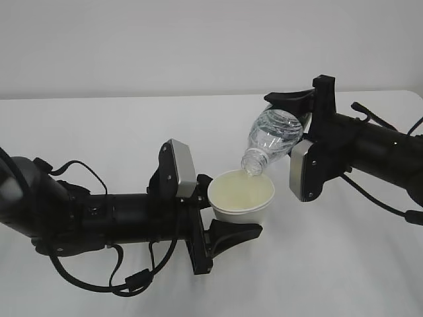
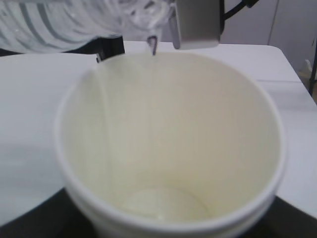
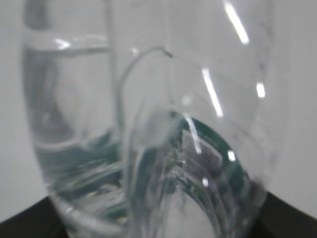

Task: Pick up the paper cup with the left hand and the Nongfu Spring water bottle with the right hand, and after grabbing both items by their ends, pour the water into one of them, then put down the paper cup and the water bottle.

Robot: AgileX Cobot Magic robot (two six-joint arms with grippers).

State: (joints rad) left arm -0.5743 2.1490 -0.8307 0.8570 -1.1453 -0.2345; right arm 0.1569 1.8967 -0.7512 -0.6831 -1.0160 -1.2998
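Observation:
My left gripper [image 1: 223, 210] is part open around the white paper cup [image 1: 241, 198] and holds it upright above the table. In the left wrist view the cup [image 2: 168, 148] fills the frame, showing its pale yellowish inside. My right gripper [image 1: 301, 122] is shut on the base end of the Nongfu Spring water bottle [image 1: 272, 135]. The bottle tilts neck-down, and its open mouth [image 1: 252, 166] sits just over the cup's far rim. In the right wrist view, clear water [image 3: 74, 148] lies inside the ribbed bottle [image 3: 148, 124], with the green label [image 3: 223, 148] seen through it. Whether water is flowing I cannot tell.
Both arms hang over a plain white table [image 1: 99, 125] in front of a white wall. The grey block of the right arm [image 1: 303, 170] hangs just right of the cup, and it also shows in the left wrist view [image 2: 195, 22]. The left arm's cables [image 1: 125, 281] droop near the front edge.

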